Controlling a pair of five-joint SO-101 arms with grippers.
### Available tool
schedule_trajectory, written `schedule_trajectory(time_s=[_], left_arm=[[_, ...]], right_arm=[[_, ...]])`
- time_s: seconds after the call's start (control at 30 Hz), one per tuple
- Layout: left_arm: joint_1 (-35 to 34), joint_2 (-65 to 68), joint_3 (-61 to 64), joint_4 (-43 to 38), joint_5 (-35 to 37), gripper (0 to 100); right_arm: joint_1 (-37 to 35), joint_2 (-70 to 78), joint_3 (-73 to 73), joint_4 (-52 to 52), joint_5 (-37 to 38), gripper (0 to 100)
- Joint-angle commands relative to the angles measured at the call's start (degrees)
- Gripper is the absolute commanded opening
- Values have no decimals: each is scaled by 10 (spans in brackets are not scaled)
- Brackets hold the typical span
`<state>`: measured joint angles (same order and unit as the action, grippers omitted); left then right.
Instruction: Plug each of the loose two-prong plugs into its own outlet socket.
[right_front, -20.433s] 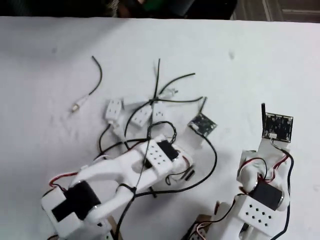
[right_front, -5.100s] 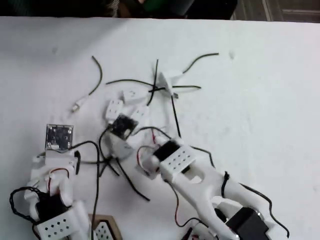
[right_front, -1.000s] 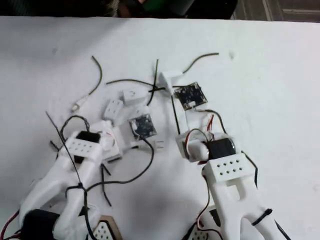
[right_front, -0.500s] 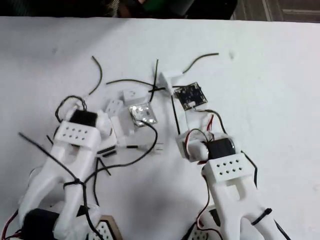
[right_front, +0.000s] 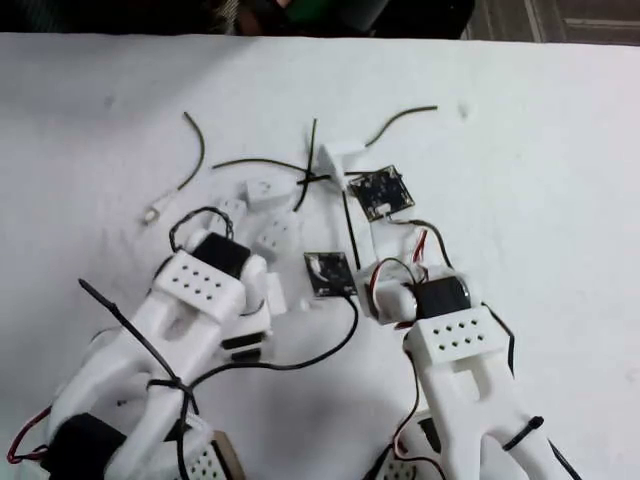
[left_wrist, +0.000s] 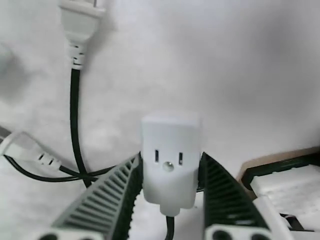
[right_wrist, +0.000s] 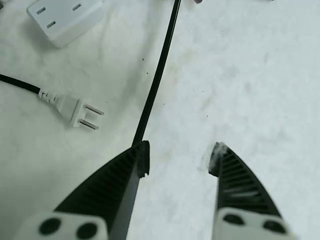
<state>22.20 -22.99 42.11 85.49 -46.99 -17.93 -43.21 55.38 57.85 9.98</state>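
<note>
Left gripper (left_wrist: 170, 162), stretched from 7 o'clock, clamps a socket (left_wrist: 169, 137); right gripper (right_wrist: 179, 156), from 5 o'clock, gapes beside a cord (right_wrist: 159, 75).

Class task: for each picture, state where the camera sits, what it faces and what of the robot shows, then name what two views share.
High view: fixed above, looking down on the white table; left arm and right arm show.
Left wrist view: on that arm, facing the left gripper, fingers clamping an outlet socket.
Right wrist view: on that arm, facing the open right gripper and a two-prong plug.
Shared: all show the table.
</note>
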Motion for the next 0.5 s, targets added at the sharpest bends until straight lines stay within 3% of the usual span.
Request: schedule_trajectory(time_s=[0.0, 0.23, 0.37, 0.47], left_arm=[[9, -4, -3, -4, 3, 155], [7, -4, -2, -6, 8, 183], [7, -4, -3, -6, 55, 255], [7, -4, -4, -3, 59, 251]], right_arm=[[7, -11, -4, -6, -4, 198], [7, -11, -4, -6, -4, 198], [7, -11, -4, -6, -4, 198], [7, -11, -4, -6, -4, 198]])
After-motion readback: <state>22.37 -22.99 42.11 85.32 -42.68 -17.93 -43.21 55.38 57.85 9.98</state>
